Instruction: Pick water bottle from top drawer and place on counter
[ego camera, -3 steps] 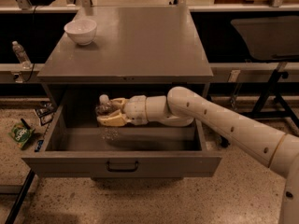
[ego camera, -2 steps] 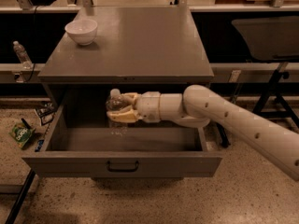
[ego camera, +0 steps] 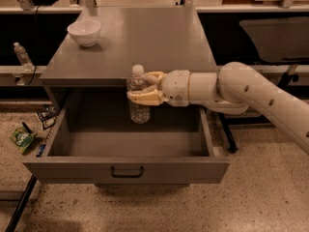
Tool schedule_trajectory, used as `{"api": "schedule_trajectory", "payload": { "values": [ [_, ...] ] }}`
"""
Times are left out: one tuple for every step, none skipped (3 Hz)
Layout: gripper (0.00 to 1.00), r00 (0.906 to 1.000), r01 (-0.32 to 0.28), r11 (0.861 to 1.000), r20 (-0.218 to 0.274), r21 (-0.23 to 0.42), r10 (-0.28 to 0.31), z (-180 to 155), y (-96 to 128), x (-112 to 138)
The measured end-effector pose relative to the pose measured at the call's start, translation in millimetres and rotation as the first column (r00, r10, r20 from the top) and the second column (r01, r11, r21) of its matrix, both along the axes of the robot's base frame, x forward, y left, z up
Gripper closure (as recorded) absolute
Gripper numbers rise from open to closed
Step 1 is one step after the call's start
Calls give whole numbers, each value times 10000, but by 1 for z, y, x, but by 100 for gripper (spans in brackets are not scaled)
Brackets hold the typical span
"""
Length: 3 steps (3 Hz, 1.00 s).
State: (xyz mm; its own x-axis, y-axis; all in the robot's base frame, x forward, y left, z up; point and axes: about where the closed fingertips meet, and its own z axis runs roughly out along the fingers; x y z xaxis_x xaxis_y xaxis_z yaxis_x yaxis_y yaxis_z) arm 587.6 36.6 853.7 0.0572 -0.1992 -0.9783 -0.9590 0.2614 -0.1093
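Note:
The water bottle (ego camera: 138, 100), clear and ribbed with a white cap, hangs upright in my gripper (ego camera: 142, 87), which is shut on its upper body. My arm reaches in from the right. The bottle is lifted above the open top drawer (ego camera: 126, 170), its cap level with the front edge of the grey counter (ego camera: 159, 37). The drawer is pulled out toward the camera, with a dark loop handle on its front.
A white bowl (ego camera: 84, 32) stands at the counter's back left corner. A smaller clear bottle (ego camera: 21, 56) stands on a ledge at the far left. A green packet (ego camera: 20, 139) and litter lie on the floor to the left. A long workbench runs behind.
My gripper has risen with the bottle, from low inside the drawer up to the level of the counter's front edge.

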Motion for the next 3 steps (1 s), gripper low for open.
{"api": "schedule_trajectory", "payload": {
  "values": [
    [100,10000,-1,10000,0,0,1,0,0,0],
    [100,9971,517,9986,546,145,-524,45,-9,22],
    [100,9930,1087,9939,453,190,-1095,82,-25,41]
  ]
}}
